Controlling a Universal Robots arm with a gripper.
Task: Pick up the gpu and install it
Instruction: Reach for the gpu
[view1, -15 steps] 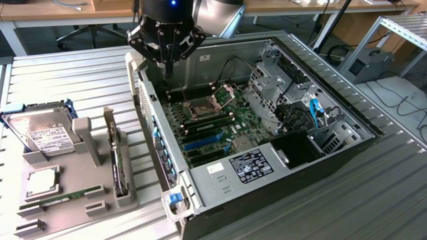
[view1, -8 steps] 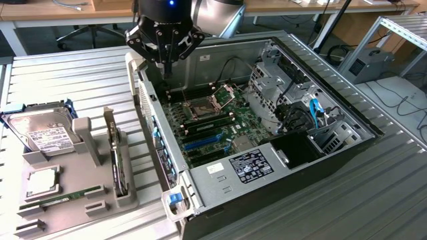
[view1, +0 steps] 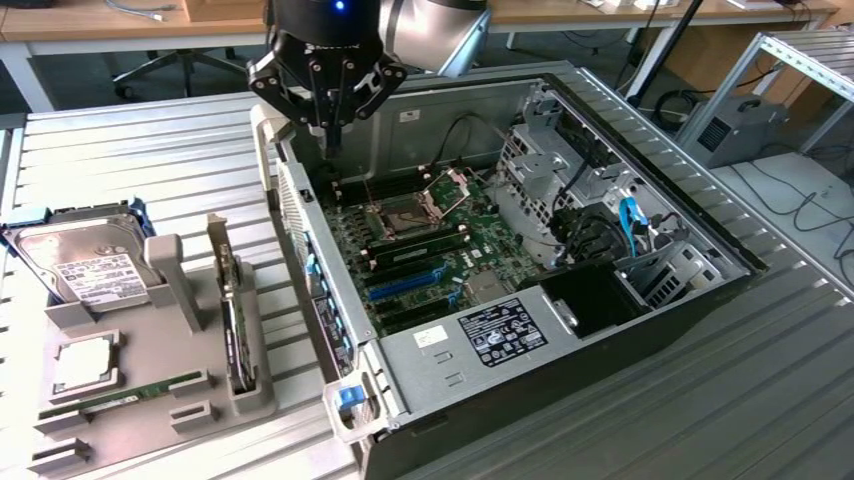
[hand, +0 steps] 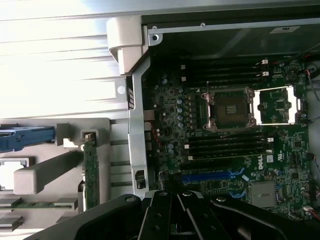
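We're in a robotics lab or test workshop, by the look of it. A ribbed grey metal workbench (view1: 147, 150) carries an open black desktop computer case (view1: 601, 390) with its green motherboard (view1: 427, 250) bare. Beside it, a grey moulded plastic fixture (view1: 174, 275) holds parts in slots, a thin dark gpu (view1: 236, 330) on edge among them. A silver-and-black robot arm (view1: 434, 35) hangs over the case. Behind are long wooden desks (view1: 120, 20), a black wheeled office-chair base (view1: 167, 65), a silver aluminium profile frame (view1: 801, 60), loose black cables (view1: 801, 200) on the floor, and what may be a small grey power unit (view1: 741, 125).
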